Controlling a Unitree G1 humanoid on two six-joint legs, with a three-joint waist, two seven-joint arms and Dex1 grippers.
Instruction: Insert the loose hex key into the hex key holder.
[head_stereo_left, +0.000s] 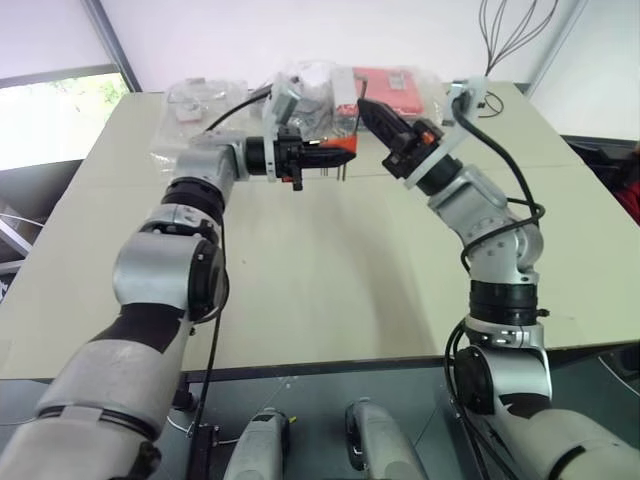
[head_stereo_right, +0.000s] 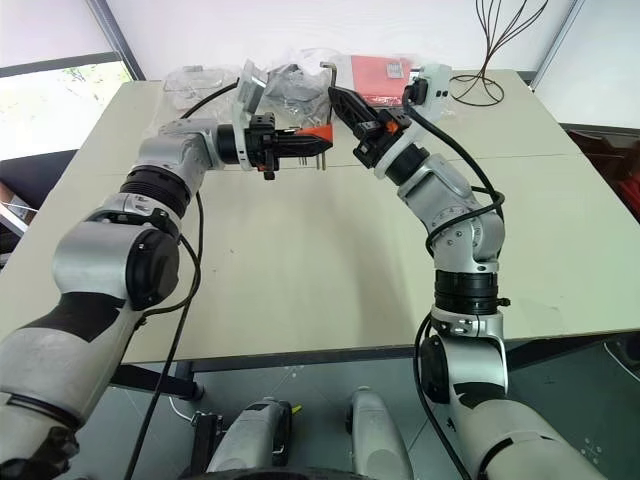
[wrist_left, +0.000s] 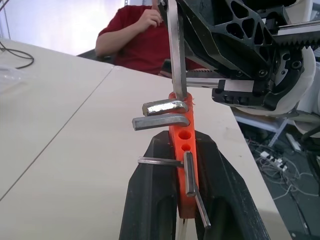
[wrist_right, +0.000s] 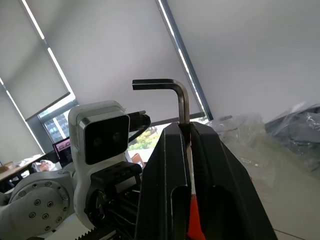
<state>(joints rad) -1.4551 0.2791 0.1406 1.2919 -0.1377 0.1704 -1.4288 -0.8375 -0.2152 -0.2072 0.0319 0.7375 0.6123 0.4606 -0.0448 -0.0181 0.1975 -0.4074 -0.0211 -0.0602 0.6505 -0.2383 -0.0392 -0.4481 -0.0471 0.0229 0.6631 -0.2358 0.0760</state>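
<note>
- The left gripper (wrist_left: 182, 200) is clamped on the holder (wrist_left: 183, 150), which it keeps up above the table (head_stereo_left: 330, 280), with several keys already seated in the orange block
- The right gripper (wrist_right: 189, 150) is clamped on the loose key (wrist_right: 183, 107), bent end up; in the left wrist view the key's long shaft comes down to the holder's top end and looks to be at or just in a hole there
- Both things hang in the air between the two arms, so nothing braces them; a small drift of either arm could pull shaft and hole out of line and jam the tip on the plastic edge
- Pushing down while misaligned could swing the holder in the left pads, since the grip is on its broad sides only
- The key might slip along the right fingers (wrist_right: 165, 175) under load instead of going in, as the shaft is thin and smooth
- The seated keys stick out just below the entry point; the right gripper's body sits close to them and could knock one loose
- If the key is let go before it is seated deep enough, it could tip out and fall to the table or past its edge
- A person (wrist_left: 140, 35) sits beyond the table, well apart from the work
</note>
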